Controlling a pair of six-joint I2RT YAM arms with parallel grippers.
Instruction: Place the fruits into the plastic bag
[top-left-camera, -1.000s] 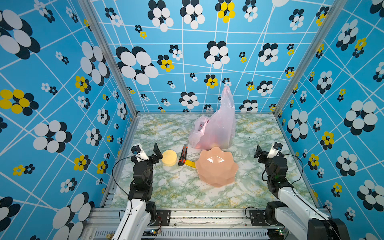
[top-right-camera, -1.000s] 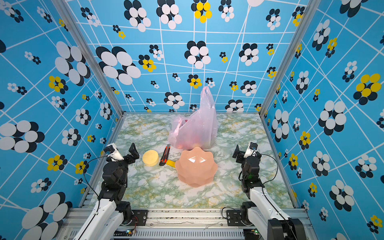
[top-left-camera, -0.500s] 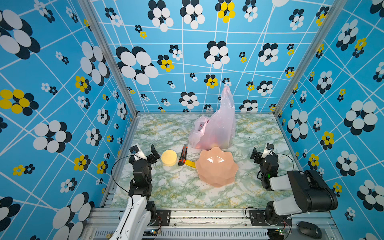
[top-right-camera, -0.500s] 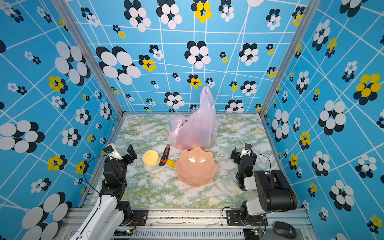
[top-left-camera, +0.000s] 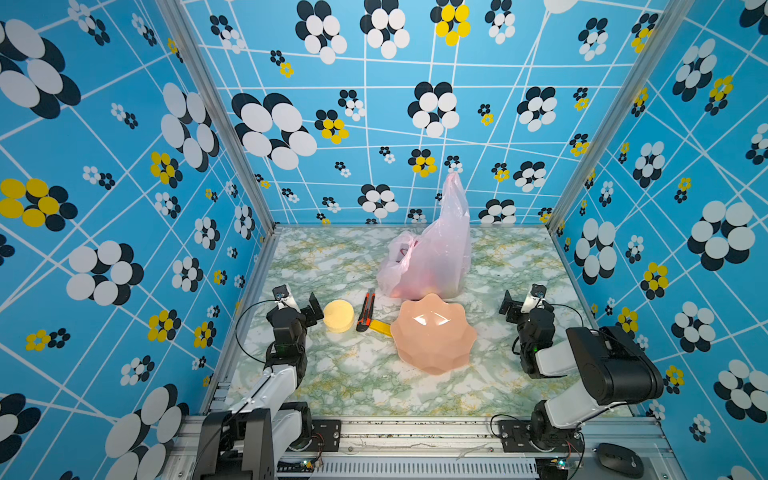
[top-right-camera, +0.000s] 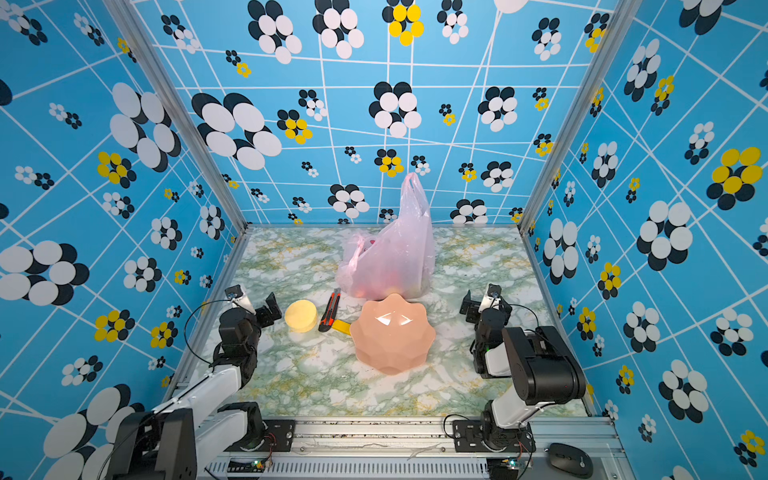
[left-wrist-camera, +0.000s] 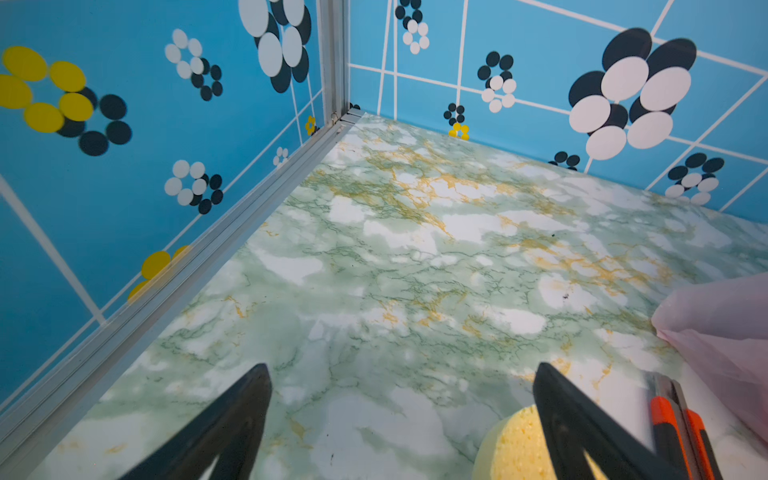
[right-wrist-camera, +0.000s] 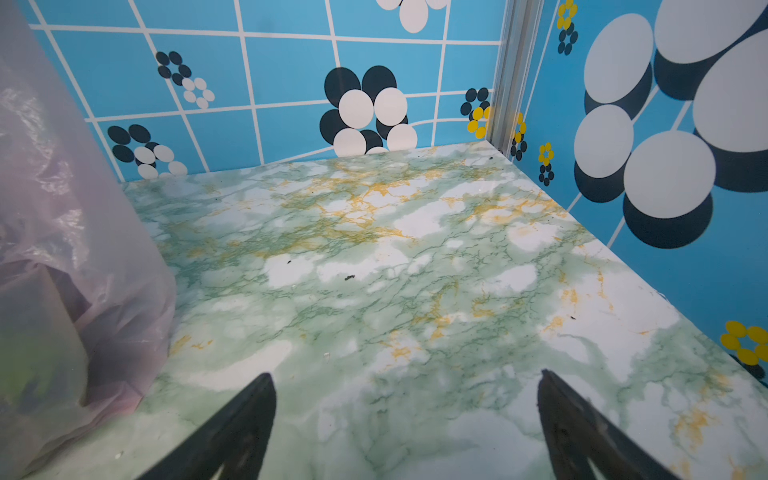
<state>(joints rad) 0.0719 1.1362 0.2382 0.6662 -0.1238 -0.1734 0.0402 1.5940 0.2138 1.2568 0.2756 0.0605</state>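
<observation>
The pale-pink plastic bag (top-left-camera: 432, 249) (top-right-camera: 395, 249) stands at the middle back of the marble table, one handle sticking up. Faint red and yellow fruits (top-left-camera: 424, 286) (top-right-camera: 386, 286) show through its lower part, and in the right wrist view a green blur shows inside the bag (right-wrist-camera: 62, 249). No loose fruit lies on the table. My left gripper (top-left-camera: 305, 305) (top-right-camera: 259, 303) (left-wrist-camera: 401, 368) hovers open and empty at the front left, beside a yellow sponge disc (top-left-camera: 338, 316). My right gripper (top-left-camera: 521, 301) (top-right-camera: 480, 299) (right-wrist-camera: 405, 374) hovers open and empty at the front right. A corner of the bag (left-wrist-camera: 727, 332) shows in the left wrist view.
A salmon-pink scalloped bowl (top-left-camera: 432, 336) (top-right-camera: 392, 336) sits in front of the bag with no fruit showing in it. An orange-black utility knife (top-left-camera: 365, 311) (left-wrist-camera: 673, 432) and a flat yellow piece (top-left-camera: 380, 327) lie between the disc and the bowl. Blue patterned walls enclose three sides.
Both arms have folded back towards the front rail, and their elbows now bulk large at the front. The grippers have stayed open and near their places. The bag, bowl and small items have not moved.
</observation>
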